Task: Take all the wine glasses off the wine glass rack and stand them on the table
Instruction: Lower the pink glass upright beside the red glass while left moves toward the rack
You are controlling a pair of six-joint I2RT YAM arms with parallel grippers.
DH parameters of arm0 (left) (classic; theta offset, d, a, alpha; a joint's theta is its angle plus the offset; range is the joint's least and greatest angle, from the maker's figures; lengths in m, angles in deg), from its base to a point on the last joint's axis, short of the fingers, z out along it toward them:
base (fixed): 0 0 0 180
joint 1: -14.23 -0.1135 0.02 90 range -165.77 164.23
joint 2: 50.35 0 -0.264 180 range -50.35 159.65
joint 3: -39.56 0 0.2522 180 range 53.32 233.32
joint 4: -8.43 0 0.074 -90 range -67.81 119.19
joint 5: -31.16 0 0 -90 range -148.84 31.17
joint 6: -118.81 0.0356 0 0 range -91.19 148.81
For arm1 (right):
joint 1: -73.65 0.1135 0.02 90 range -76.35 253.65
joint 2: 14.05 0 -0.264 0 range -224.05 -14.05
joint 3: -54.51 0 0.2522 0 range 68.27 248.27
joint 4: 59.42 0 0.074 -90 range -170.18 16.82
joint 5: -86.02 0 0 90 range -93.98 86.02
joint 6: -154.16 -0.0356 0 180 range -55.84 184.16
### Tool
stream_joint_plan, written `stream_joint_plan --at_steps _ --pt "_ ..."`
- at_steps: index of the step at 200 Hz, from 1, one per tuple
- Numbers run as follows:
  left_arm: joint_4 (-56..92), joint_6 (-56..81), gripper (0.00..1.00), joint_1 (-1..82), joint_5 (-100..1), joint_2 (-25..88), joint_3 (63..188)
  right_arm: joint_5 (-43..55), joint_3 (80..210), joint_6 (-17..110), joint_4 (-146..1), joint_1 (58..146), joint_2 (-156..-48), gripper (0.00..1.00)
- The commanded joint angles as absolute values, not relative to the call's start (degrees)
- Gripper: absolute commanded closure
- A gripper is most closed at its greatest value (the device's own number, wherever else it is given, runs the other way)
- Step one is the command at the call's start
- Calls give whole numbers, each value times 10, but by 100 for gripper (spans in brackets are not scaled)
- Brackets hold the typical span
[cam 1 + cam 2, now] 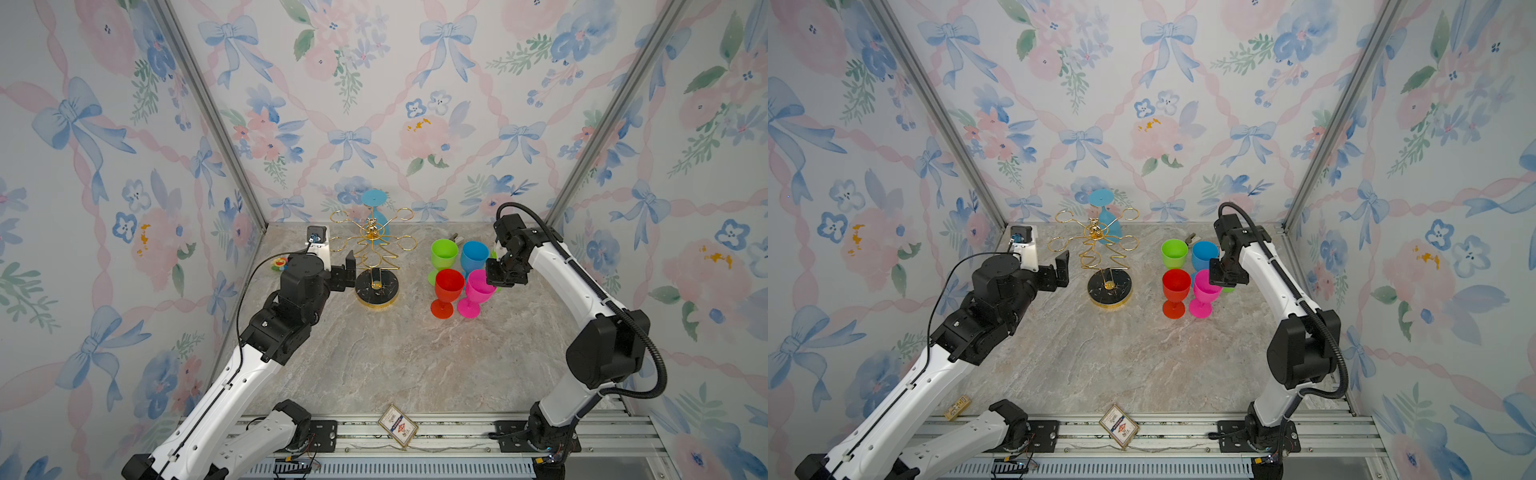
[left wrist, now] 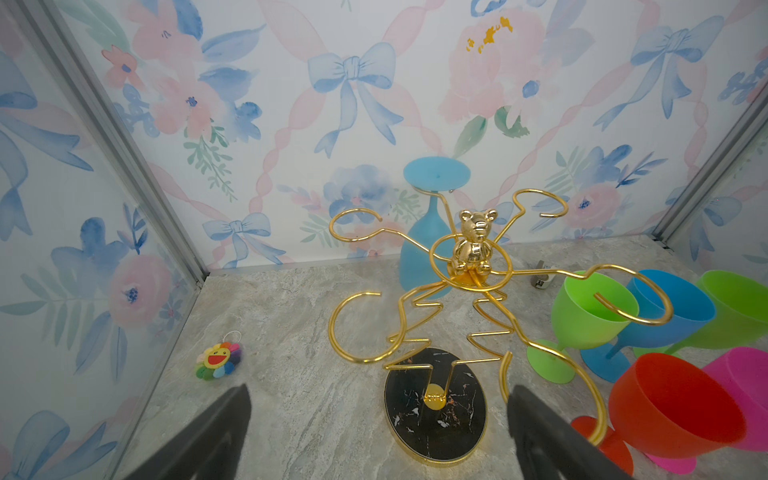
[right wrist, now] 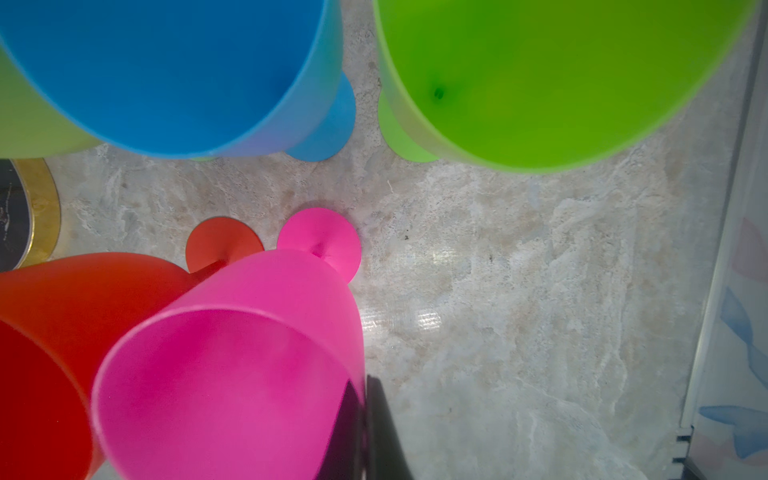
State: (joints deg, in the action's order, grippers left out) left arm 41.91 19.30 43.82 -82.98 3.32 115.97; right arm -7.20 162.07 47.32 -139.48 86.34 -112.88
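The gold wire wine glass rack (image 1: pixel 372 243) (image 1: pixel 1096 239) (image 2: pixel 475 243) stands on its round black base at the back left. One light-blue wine glass (image 1: pixel 374 198) (image 1: pixel 1101 198) (image 2: pixel 419 249) hangs upside down from a far arm; the other loops are bare. My left gripper (image 1: pixel 348 270) (image 2: pixel 380 395) is open, high above the table to the left of the rack, touching nothing. My right gripper (image 1: pixel 496 276) (image 3: pixel 365 386) is shut on the rim of the pink wine glass (image 1: pixel 476 293) (image 3: pixel 232 365), one finger inside the bowl and one outside. Its foot is on the table.
Beside the pink one stand a red glass (image 1: pixel 448 291), a blue glass (image 1: pixel 473 255) and a green glass (image 1: pixel 444 253); another green glass (image 3: pixel 561 79) is behind my right gripper. A sunflower toy (image 2: pixel 220 360) lies by the left wall. A card box (image 1: pixel 397 424) rests on the front rail.
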Motion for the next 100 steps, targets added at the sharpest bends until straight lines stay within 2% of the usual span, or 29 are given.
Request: stream_joint_plan --at_steps 1,100 --pt "424 187 2 435 -824 26 1152 -65 1640 481 -1393 856 -1138 100" --pt "428 184 2 434 -831 2 1141 -64 1649 478 -1399 857 -1150 99"
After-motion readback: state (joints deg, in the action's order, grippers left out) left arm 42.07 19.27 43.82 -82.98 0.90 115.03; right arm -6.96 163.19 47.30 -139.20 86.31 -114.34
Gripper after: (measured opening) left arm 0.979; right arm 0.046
